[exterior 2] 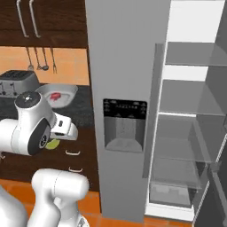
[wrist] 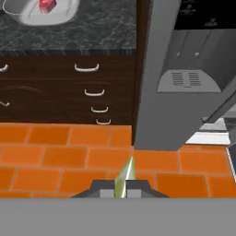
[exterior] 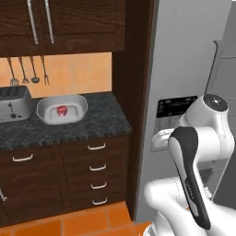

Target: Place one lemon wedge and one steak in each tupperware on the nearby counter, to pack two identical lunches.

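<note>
The gripper (wrist: 123, 190) is at the bottom of the hand view, and its two dark tips are squeezed tight on a lemon wedge (wrist: 125, 177). The thin yellow-green wedge pokes up from between the tips. In the right base view, a bit of the same yellow-green shows just under the white arm.

Below the gripper is the orange tile floor (wrist: 60, 156). It is well under the wedge, not touching it.

A bit farther away are the dark wood drawers (exterior: 97, 168) with curved silver handles. Beside them, on the right, stands the big grey fridge (exterior 2: 126, 66). It has a black panel with a water spout on its door. The fridge's other door is open, and you can see the shelves (exterior 2: 190, 102) inside.

On top of the drawers is the counter (exterior: 97, 122), black and grey like stone. A pale tupperware (exterior: 77, 107) tub with round corners sits on it. A red steak (exterior: 61, 111) lies inside the tub.

Just left of the tub is a silver toaster (exterior: 14, 103). Behind them, on the orange wall, some kitchen tools (exterior: 28, 70) hang in a row. Dark wood cupboards (exterior: 83, 23) with long silver handles are above.
</note>
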Controlling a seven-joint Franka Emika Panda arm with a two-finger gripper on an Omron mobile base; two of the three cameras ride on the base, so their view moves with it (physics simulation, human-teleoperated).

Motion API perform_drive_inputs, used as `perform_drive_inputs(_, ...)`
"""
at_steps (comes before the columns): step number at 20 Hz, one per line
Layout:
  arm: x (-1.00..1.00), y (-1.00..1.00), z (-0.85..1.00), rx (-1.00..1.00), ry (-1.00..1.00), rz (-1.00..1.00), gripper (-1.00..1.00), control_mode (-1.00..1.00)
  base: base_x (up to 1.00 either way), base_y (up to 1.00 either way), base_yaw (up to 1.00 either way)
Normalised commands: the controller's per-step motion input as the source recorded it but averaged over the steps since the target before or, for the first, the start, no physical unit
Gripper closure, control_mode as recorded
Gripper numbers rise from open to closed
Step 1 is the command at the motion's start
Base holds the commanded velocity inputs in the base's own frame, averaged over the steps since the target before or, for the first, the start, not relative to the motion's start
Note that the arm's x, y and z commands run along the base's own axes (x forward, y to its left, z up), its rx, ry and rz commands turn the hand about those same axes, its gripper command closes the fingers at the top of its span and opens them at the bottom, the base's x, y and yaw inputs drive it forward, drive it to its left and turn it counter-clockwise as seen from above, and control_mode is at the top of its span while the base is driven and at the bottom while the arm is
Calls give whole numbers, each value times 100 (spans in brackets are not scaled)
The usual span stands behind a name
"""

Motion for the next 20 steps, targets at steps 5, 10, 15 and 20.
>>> perform_drive_inputs(5, 0, 0, 0, 0, 0, 0, 100, 100, 1, 100, -3)
perform_drive_inputs(10, 0, 0, 0, 0, 0, 0, 100, 100, 26, 100, -1)
perform_drive_inputs(15, 0, 0, 0, 0, 0, 0, 100, 100, 44, 64, 0)
perform_drive_inputs(20, 0, 0, 0, 0, 0, 0, 100, 100, 75, 0, 1)
